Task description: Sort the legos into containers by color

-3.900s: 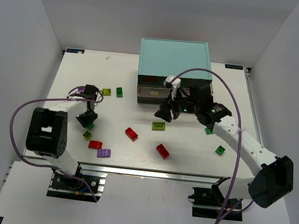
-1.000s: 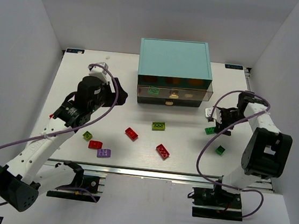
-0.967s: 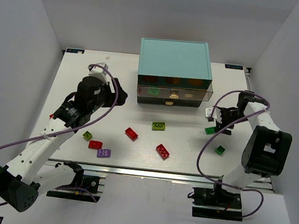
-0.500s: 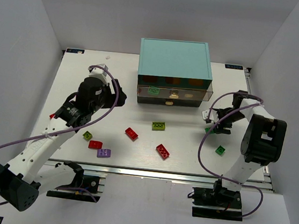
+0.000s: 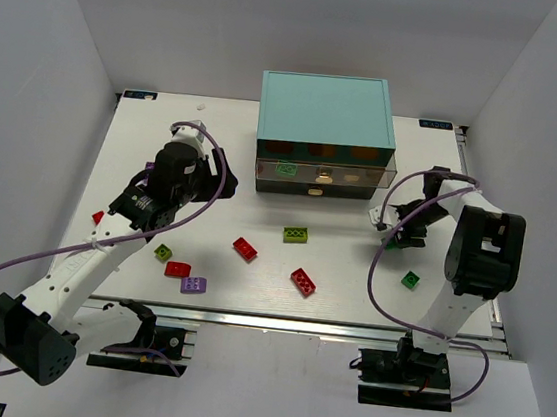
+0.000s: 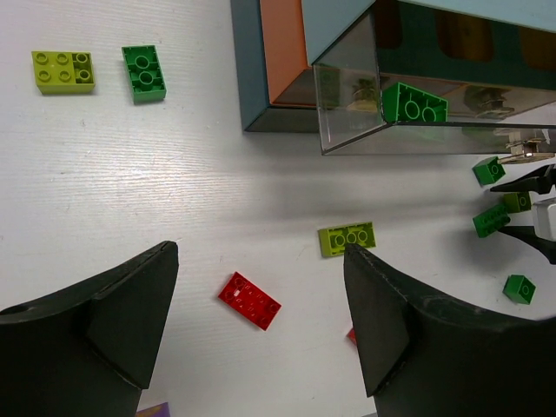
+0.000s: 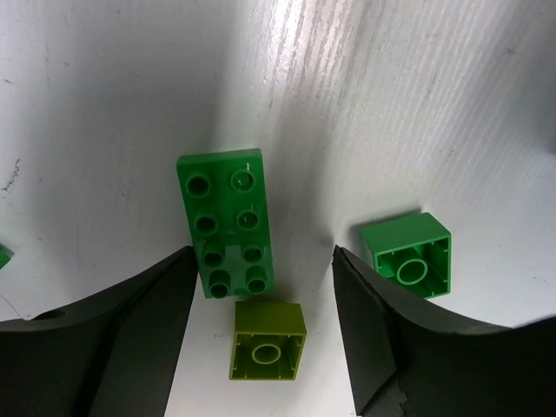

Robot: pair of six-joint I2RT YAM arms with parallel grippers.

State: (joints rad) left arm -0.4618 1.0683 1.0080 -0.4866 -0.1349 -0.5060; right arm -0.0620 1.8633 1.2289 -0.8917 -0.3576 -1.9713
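My right gripper (image 7: 261, 326) is open, low over the table. Its fingertips straddle a small yellow-green lego (image 7: 268, 341) lying studs-down and the near end of a long green lego (image 7: 228, 223). A square green lego (image 7: 407, 255) lies just right of the right finger (image 7: 391, 339). In the top view this gripper (image 5: 394, 234) is right of the cabinet (image 5: 325, 108). My left gripper (image 6: 261, 313) hangs open and empty high above a red lego (image 6: 249, 301) and a yellow-green lego (image 6: 347, 238). The open see-through drawer (image 6: 347, 104) holds one green lego (image 6: 414, 102).
More legos lie loose on the table: a yellow-green one (image 6: 62, 70) and a dark green one (image 6: 143, 73) left of the cabinet. Two red ones (image 5: 177, 268) (image 5: 302, 281), a purple one (image 5: 192, 284) and a green one (image 5: 410, 279) are near the front edge.
The right gripper has slid right and down onto the green legos beside the cabinet, its jaws narrowing a little. The left arm has moved well up and towards the cabinet.
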